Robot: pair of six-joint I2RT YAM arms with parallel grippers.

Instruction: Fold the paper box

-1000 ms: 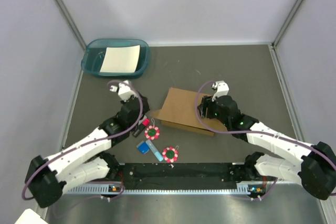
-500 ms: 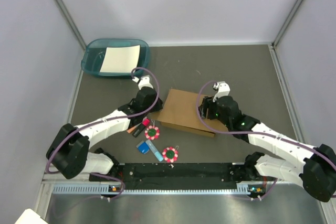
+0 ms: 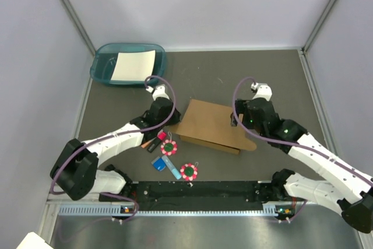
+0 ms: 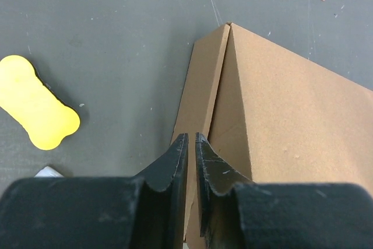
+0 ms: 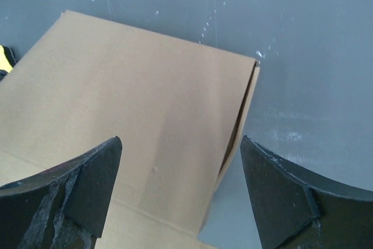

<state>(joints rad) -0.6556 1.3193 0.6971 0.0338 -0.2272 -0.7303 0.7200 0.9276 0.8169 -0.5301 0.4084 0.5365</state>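
Brown corrugated cardboard box (image 3: pixel 207 125) lies between the arms: left claw (image 4: pixel 191 137) nearly shut at its left edge, right claw (image 5: pixel 180 142) gaping, empty, over its right.

Plain brown corrugated cardboard box (image 3: pixel 207 125): matt paper face, finely fibrous, with crisp creases. My left gripper (image 4: pixel 191 139) and my right gripper (image 5: pixel 180 144): hard black plastic, dull, the right one's tips scuffed grey and rough. Dark grey table top (image 3: pixel 274 80): matt, flecked with white specks and thin scratches. Teal plastic tray (image 3: pixel 96 69): glossy, translucent. White paper sheet (image 3: pixel 133 65): flat matt. Yellow bone-shaped piece (image 4: pixel 38 103): smooth, without shine; I cannot tell its material.
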